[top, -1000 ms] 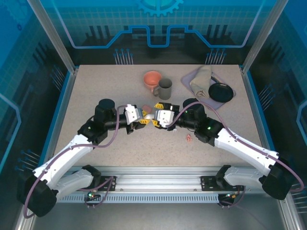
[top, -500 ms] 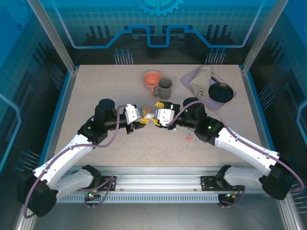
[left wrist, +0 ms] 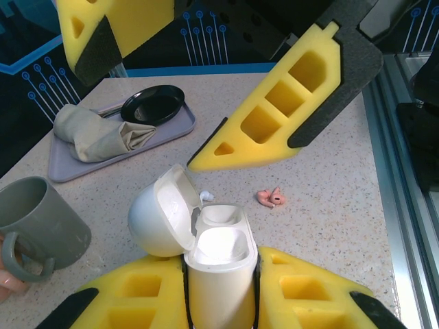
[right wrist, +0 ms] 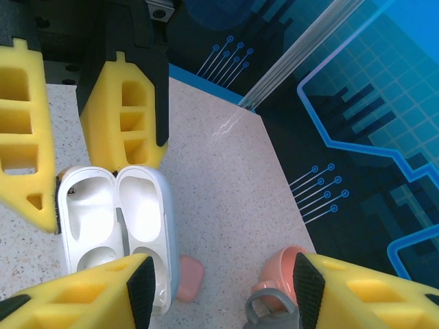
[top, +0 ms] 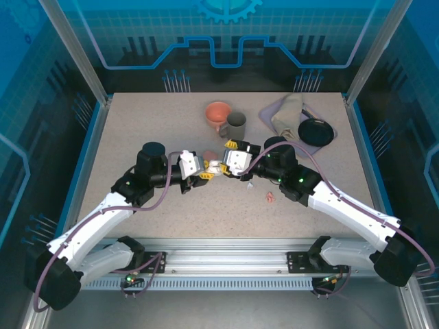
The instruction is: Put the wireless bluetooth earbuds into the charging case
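While the left claw (left wrist: 219, 277) grips the open white charging case (left wrist: 218, 250), the right claw (right wrist: 225, 274) hovers just above it, jaws apart, pink earbuds (left wrist: 271, 197) on the counter (left wrist: 336, 212) beyond.

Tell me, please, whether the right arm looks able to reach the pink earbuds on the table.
Probably yes. The pink earbuds lie on bare tabletop beside the right arm, nothing covering them, and the right gripper is open. It would have to draw back toward its base first.
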